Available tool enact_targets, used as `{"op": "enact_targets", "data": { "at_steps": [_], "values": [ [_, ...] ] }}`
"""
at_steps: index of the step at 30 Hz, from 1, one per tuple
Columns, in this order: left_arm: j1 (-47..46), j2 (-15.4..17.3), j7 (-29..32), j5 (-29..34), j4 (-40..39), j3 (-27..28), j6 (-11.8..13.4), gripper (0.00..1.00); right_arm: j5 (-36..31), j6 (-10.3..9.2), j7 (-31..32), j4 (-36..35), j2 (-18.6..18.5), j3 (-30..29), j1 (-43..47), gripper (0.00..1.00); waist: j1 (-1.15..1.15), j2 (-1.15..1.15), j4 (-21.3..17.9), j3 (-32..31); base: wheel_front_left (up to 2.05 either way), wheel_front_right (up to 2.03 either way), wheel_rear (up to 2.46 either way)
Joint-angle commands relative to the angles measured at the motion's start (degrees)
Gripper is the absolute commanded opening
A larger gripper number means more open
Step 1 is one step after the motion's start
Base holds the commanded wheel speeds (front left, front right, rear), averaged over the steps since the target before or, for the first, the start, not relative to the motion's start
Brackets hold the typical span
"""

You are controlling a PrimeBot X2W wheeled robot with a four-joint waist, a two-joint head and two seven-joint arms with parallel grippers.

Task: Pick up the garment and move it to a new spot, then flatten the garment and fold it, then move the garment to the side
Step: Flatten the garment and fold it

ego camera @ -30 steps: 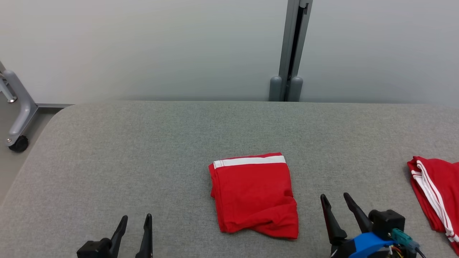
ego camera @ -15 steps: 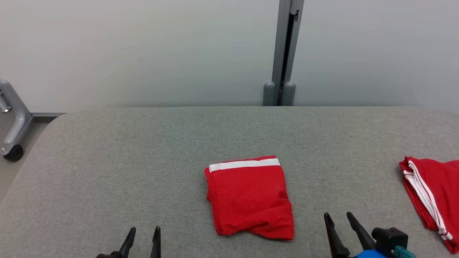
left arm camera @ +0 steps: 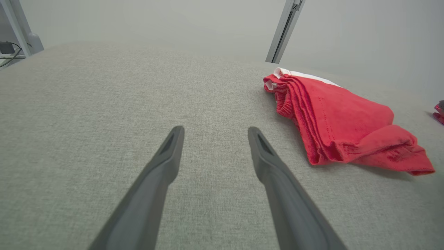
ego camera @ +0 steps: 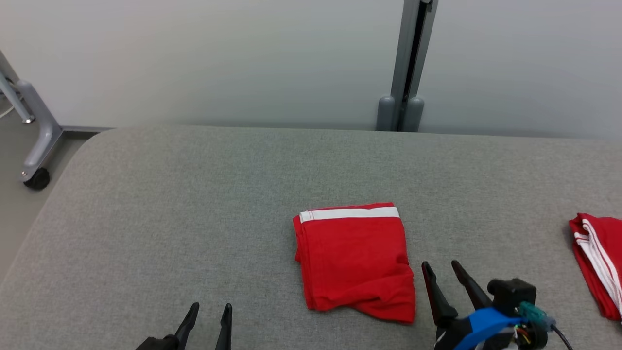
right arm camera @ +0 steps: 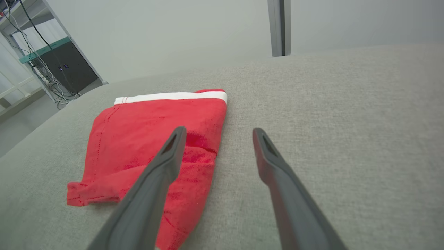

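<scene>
Grey fabric-covered bench (ego camera: 194, 194) is spreading across the head view, with a pale wall (ego camera: 194, 58) and a grey upright post (ego camera: 413, 58) standing behind it. Near the bench's middle, toward the near side, the folded red garment (ego camera: 354, 262) is lying flat, a white band running along its far edge. Another red-and-white cloth (ego camera: 597, 262) is lying at the right edge, well apart. Just beside the garment's near right corner, the right tool (ego camera: 441, 264) is pointing forward, fingers spread and grasping nothing. Well apart on the left, the left tool (ego camera: 211, 306) is pointing forward too, likewise released and empty.
</scene>
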Motion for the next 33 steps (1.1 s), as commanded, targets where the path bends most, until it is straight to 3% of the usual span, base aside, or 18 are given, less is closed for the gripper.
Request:
{"op": "enact_targets", "data": {
  "at_steps": [1, 5, 12, 13, 14, 15, 18, 23, 33],
  "values": [
    [-1.7, 0.53, -0.14, -0.48, -0.38, -0.79, 0.11, 1.0, 0.36, 0.0, -0.16, 0.88, -0.14, -0.19, -2.43, 1.0, 0.0, 0.0, 1.57, 1.94, 0.0, 0.0, 0.0],
    [-3.52, 1.55, -0.14, -2.12, -0.14, -2.27, 0.11, 1.0, 0.31, 0.0, -0.16, 5.61, -0.12, -0.17, -8.15, 1.0, 0.0, 0.0, 4.11, 4.8, 0.0, 0.0, 0.0],
    [-6.37, 3.26, -0.14, -4.56, 0.04, -4.79, 0.11, 1.0, 1.25, 0.0, -0.16, 20.4, -0.16, 0.87, -15.68, 1.0, 0.0, 0.0, 7.59, 8.32, 0.0, 0.0, 0.0],
    [-6.59, 3.37, -0.14, -4.88, 0.07, -4.99, 0.11, 1.0, 1.75, 0.0, 0.05, 22.87, -0.15, 1.32, -16.25, 0.53, 0.0, 0.0, 7.84, 8.57, 0.0, 0.0, 0.0],
    [-6.78, 3.46, -0.14, -5.04, 0.08, -5.11, 0.11, 1.0, 2.65, 0.0, 0.25, 24.97, -0.13, 1.94, -16.34, 0.21, 0.0, 0.0, 7.98, 8.68, 0.0, 0.0, 0.0],
    [-6.88, 3.66, -0.14, -5.29, 0.11, -5.1, 0.11, 1.0, 3.35, 0.0, 0.36, 26.52, 0.01, 2.39, -16.36, 0.0, 0.0, 0.0, 8.01, 8.78, 0.0, 0.0, 0.0],
    [-6.57, 4.1, -0.14, -5.64, 0.08, -4.45, 0.11, 1.0, 4.0, 0.0, 0.41, 28.15, 0.11, 2.13, -16.36, 0.0, 0.0, 0.0, 7.2, 8.62, 0.0, 0.0, 0.0],
    [-5.06, 3.95, -0.13, -5.2, -0.54, -3.95, 0.11, 1.0, 1.21, -0.06, 0.06, 24.19, -0.55, -2.08, -14.67, 0.0, 0.0, 0.0, 2.98, 6.88, 0.0, 0.0, 0.0],
    [-4.29, 2.34, -0.14, -4.06, -2.96, -6.21, 0.11, 1.0, -0.82, -0.07, 0.02, 18.0, -0.36, -1.76, -9.0, 0.0, 0.0, 0.0, -13.19, 4.45, 0.0, 0.0, 0.0]
  ]
}}
